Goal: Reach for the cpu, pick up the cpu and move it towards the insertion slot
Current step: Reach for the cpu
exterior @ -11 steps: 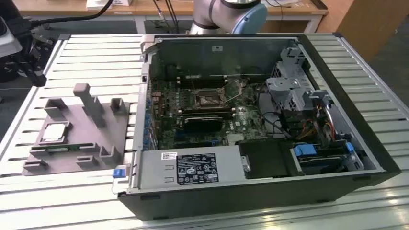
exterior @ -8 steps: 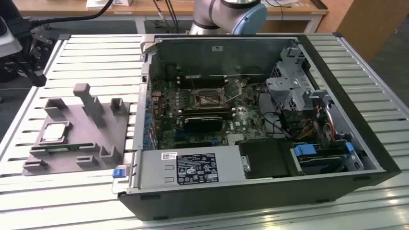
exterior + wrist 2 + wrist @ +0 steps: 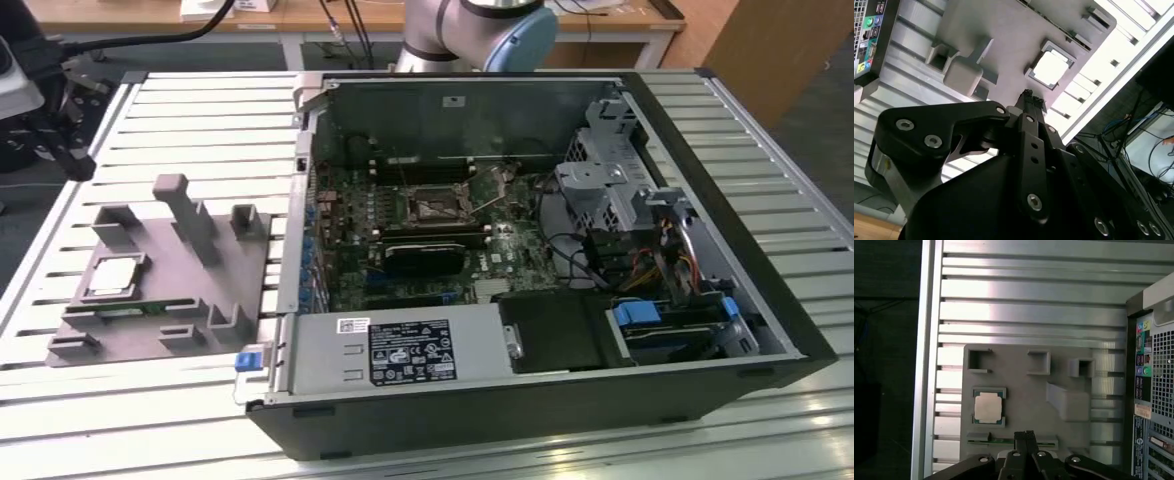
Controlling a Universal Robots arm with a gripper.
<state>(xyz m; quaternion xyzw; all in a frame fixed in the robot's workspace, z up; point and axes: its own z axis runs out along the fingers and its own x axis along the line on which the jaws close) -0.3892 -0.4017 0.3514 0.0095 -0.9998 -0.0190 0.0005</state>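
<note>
Now gripper [image 3: 1026,434] closed, nr cpu [image 3: 988,407], apart.

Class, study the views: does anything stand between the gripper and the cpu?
Nothing visible does. In the first wrist view the cpu lies uncovered in its pocket on the grey fixture. The gripper, shut and empty, hangs above the fixture near the cpu, with only open air between them.
</note>
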